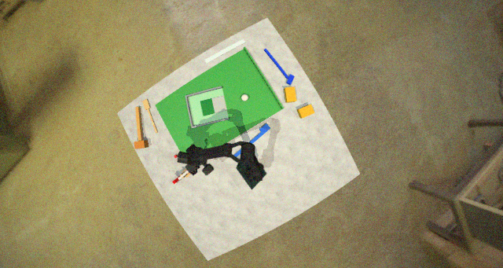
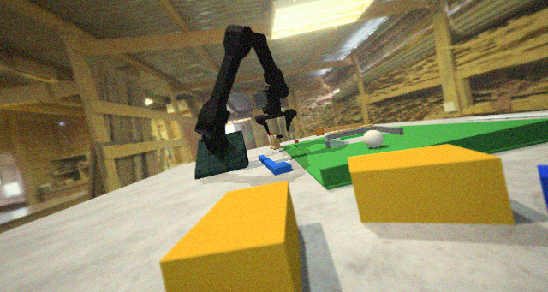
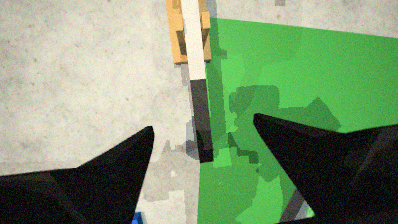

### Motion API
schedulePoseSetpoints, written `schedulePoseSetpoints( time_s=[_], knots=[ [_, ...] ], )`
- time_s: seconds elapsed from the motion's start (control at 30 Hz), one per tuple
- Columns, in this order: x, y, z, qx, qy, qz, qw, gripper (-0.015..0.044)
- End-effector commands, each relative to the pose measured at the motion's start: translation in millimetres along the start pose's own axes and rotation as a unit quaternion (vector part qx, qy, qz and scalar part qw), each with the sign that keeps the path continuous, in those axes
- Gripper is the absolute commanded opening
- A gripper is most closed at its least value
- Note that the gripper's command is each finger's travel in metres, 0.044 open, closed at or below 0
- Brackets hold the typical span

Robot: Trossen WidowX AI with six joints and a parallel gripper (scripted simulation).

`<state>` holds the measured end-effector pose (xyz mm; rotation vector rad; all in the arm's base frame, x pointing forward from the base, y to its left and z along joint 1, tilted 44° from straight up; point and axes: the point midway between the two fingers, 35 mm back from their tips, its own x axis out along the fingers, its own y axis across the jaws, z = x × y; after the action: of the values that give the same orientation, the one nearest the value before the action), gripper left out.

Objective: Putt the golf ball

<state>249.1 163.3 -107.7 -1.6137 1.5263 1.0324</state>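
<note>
The red putter (image 1: 181,177) lies on a small orange stand (image 3: 175,40) just off the near-left corner of the green mat (image 1: 236,71) (image 3: 310,65). In the wrist view its white shaft (image 3: 192,45) runs down into a dark grip (image 3: 200,100). My gripper (image 1: 200,169) (image 2: 276,120) (image 3: 204,124) is open and empty, hanging above the grip with one finger on each side. The white golf ball (image 1: 244,97) (image 2: 372,138) rests on the mat, to the right of the grey-framed ramp (image 1: 195,103) (image 2: 364,130) with the dark raised green (image 1: 207,107).
A blue putter (image 1: 259,134) (image 2: 274,164) lies by the arm's base (image 1: 251,174) (image 2: 220,157); another blue putter (image 1: 280,66) lies at the far right. Two orange blocks (image 1: 290,93) (image 1: 306,111) (image 2: 240,241) (image 2: 428,185), an orange mallet (image 1: 138,126), a wooden stick (image 1: 150,115) and a white bar (image 1: 225,51) lie around the mat.
</note>
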Motion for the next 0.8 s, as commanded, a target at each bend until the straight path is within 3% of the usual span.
schedulePoseSetpoints(
  time_s=[0.0,0.77],
  knots=[
    [16,1,-6,-0.002,0.004,0.001,1.000,0.0440],
    [44,1,-14,-0.002,0.005,0.001,1.000,0.0440]
  ],
)
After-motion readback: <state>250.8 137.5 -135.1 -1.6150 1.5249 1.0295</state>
